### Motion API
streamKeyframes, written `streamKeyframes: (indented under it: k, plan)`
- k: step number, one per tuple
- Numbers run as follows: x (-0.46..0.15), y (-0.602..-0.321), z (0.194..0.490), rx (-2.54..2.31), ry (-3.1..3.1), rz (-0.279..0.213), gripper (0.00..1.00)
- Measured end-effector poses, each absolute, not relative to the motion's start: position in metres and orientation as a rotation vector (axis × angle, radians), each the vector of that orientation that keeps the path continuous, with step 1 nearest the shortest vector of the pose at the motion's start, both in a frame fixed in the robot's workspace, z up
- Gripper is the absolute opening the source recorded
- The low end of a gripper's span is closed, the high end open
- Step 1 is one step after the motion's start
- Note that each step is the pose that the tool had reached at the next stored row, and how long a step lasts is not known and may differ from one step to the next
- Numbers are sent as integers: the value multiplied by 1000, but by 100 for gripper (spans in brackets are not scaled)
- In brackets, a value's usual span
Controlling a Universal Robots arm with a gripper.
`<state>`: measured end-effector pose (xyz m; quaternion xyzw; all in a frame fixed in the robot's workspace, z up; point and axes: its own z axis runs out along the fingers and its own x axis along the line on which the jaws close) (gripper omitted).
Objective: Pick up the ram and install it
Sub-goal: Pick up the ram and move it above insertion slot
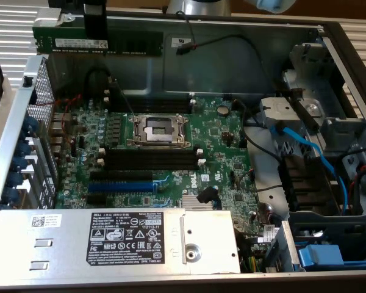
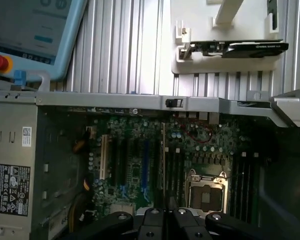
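The ram (image 1: 131, 44), a long dark green stick with a white label, hangs level above the back left of the open computer case, over the rear wall. My gripper (image 1: 96, 49) is shut on it near its middle, a black finger crossing its face. In the wrist view the ram (image 2: 163, 160) appears edge-on as a thin strip running out from the gripper (image 2: 165, 212), over the motherboard (image 2: 140, 170). The black memory slots (image 1: 149, 160) with white end clips lie in front of the CPU socket (image 1: 157, 129). Another pair of memory slots (image 1: 149, 107) sits behind it.
A silver power supply (image 1: 134, 238) fills the case front. Blue cables (image 1: 305, 146) and drive brackets crowd the exterior view's right. Blue and black expansion slots (image 1: 122, 182) lie left of centre. Outside the case are a teach pendant (image 2: 30, 30) and a graphics card (image 2: 240, 47) on a white holder.
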<state>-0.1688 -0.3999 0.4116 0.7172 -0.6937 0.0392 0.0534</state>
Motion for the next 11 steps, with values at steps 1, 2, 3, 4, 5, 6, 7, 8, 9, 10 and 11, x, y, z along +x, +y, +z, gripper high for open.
streamKeyframes:
  k: [1, 2, 3, 4, 5, 6, 7, 8, 9, 10, 11]
  plan:
    - [-167, -399, 412, 2178, -2107, 122, 12]
    - [-166, -398, 411, 2176, -2105, 126, 12]
    - [-166, -398, 411, 2172, -2101, 132, 12]
    - [-166, -397, 411, 2170, -2100, 136, 12]
    - [-166, -397, 411, 2170, -2099, 137, 12]
    - [-166, -397, 411, 2169, -2098, 137, 12]
    - [-163, -397, 411, 2169, -2098, 137, 12]
    - [-159, -397, 411, 2169, -2098, 137, 12]
    - [-155, -397, 411, 2169, -2098, 137, 12]
    - [-153, -397, 411, 2169, -2099, 137, 12]
    - [-151, -397, 411, 2170, -2100, 135, 12]
